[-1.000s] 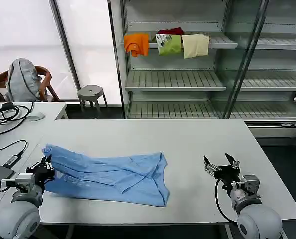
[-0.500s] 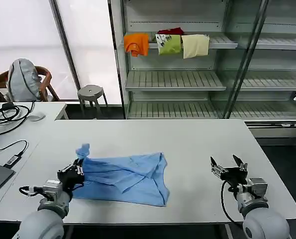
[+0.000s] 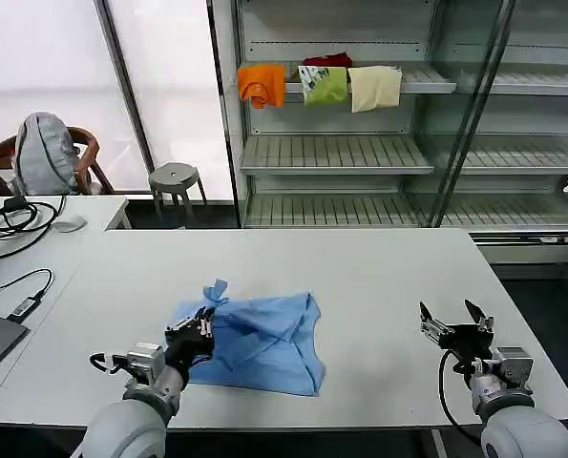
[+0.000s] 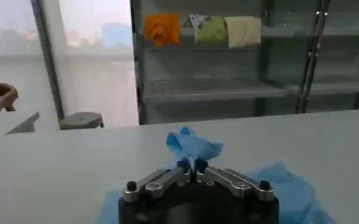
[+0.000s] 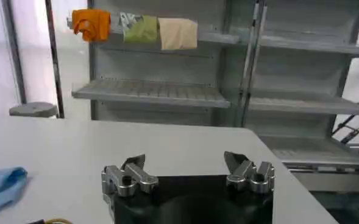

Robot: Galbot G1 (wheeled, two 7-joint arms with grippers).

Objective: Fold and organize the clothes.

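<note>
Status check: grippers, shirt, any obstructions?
Left gripper shut on T-shirt edge, carrying it over the shirt. Right gripper open, idle above table, right side. Shirt bunched, fold unfinished. Nothing in the way.

T-shirt [image 3: 264, 343]: 1 | grippers: 2 | shelf garments: 4 | stool [image 3: 174, 177]: 1 | tables: 2

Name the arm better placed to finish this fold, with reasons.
Left. The left gripper is shut on the T-shirt, pinching a raised edge over it. The right gripper is open, well apart above bare table.
</note>
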